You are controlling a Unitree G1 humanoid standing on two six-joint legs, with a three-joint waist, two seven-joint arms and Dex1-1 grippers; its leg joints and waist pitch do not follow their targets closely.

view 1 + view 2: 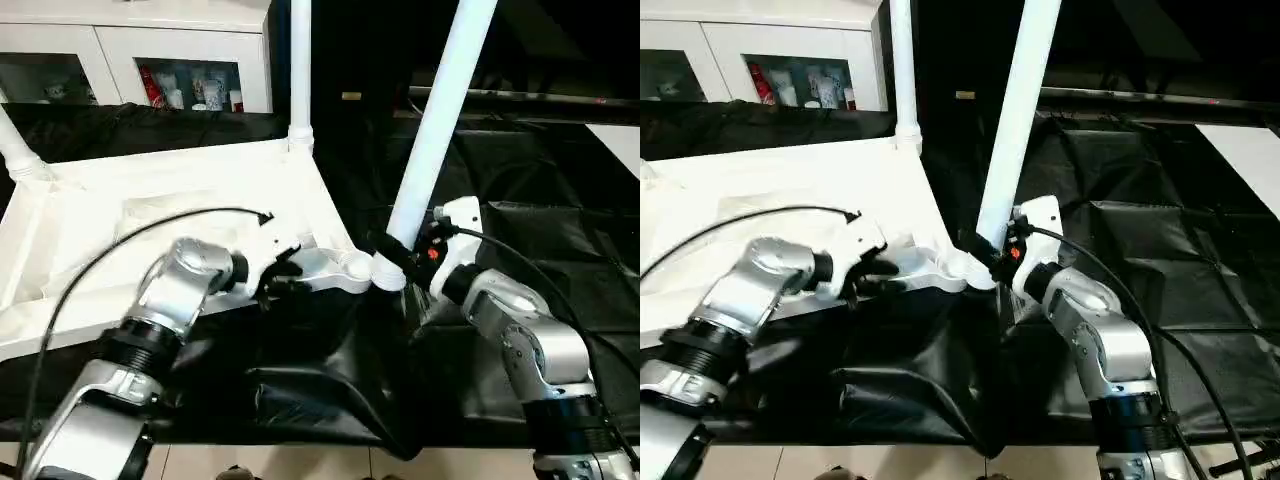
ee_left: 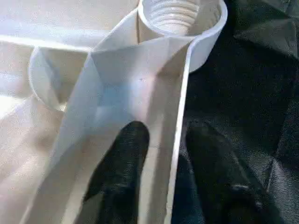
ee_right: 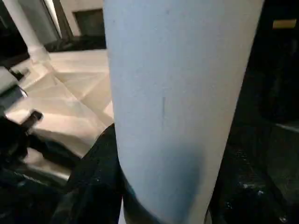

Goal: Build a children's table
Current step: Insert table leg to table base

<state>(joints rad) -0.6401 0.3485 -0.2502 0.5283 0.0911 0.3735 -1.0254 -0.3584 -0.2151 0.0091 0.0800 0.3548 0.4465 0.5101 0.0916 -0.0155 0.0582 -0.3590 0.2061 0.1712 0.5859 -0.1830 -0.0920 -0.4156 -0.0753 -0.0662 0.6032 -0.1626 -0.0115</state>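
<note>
Black sheeting (image 1: 560,270) covers the bench where the upturned table top (image 1: 150,200) lies. Right gripper (image 1: 395,255) clasps a tilted white leg (image 1: 440,110) at the near corner socket (image 1: 385,272); left gripper (image 2: 163,177) straddles the top's rim, fingers parted.

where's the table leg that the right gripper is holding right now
In the left eye view the leg stands tilted just right of centre, gripped low down by the right gripper, its foot at the tabletop's near right corner socket.
</note>
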